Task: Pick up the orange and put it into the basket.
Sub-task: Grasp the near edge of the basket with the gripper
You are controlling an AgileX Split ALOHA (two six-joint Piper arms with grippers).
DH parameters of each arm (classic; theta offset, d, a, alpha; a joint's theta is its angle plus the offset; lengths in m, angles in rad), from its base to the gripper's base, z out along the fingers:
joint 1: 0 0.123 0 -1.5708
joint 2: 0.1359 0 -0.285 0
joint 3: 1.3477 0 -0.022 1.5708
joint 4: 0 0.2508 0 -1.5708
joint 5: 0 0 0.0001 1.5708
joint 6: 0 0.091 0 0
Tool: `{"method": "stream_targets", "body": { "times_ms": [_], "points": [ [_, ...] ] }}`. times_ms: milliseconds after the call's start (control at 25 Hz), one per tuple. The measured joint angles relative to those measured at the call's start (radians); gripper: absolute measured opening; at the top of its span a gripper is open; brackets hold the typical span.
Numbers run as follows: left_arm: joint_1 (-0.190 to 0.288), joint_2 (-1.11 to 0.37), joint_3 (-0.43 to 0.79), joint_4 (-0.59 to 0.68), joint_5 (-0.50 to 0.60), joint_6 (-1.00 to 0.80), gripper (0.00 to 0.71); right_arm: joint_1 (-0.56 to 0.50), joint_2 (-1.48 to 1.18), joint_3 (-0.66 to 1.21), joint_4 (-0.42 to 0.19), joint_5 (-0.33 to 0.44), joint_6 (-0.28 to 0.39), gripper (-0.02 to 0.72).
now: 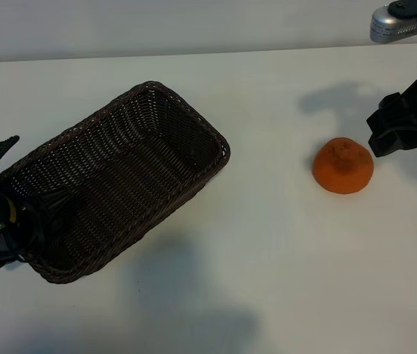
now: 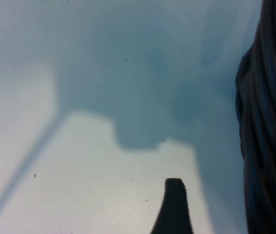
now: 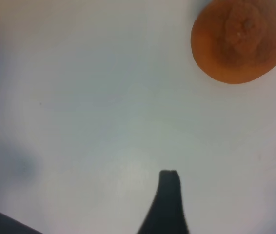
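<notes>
Orange fruit (image 1: 342, 166) rests on table (image 1: 282, 258); right gripper (image 1: 404, 129) spread well above it, off to one side; left gripper (image 1: 6, 214) spread at basket (image 1: 120, 181).

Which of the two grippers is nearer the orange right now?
The right gripper, open well above the orange on the table, off to one side. The left gripper is at the basket instead.

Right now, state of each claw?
Left claw: open, holding nothing, at the near end of the basket.
Right claw: open, empty, well above the orange and off to one side.
</notes>
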Motion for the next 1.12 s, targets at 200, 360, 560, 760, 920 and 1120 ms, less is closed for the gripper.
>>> {"method": "stream_targets", "body": {
  "times_ms": [200, 360, 560, 760, 920, 1120],
  "points": [
    [0.000, 0.000, 0.000, 0.001, -0.018, -0.010, 0.596, 0.000, 0.000, 0.000, 0.001, 0.000, 0.000, 0.596],
    [0.000, 0.000, 0.000, 0.002, -0.028, -0.011, 0.596, 0.000, 0.000, 0.000, 0.002, 0.001, 0.000, 0.596],
    [0.000, 0.027, 0.000, 0.001, -0.034, -0.011, 0.596, 0.000, 0.000, 0.000, 0.003, 0.003, 0.000, 0.596],
    [0.000, 0.052, 0.000, -0.017, -0.043, -0.008, 0.585, 0.000, 0.000, 0.000, 0.004, 0.003, 0.000, 0.596],
    [0.000, 0.053, 0.000, -0.018, -0.043, -0.008, 0.460, 0.000, 0.000, 0.000, 0.004, 0.003, 0.000, 0.596],
    [0.000, 0.052, 0.000, -0.023, -0.048, -0.011, 0.204, 0.000, 0.000, 0.000, 0.004, 0.003, -0.003, 0.595]
  ]
}}
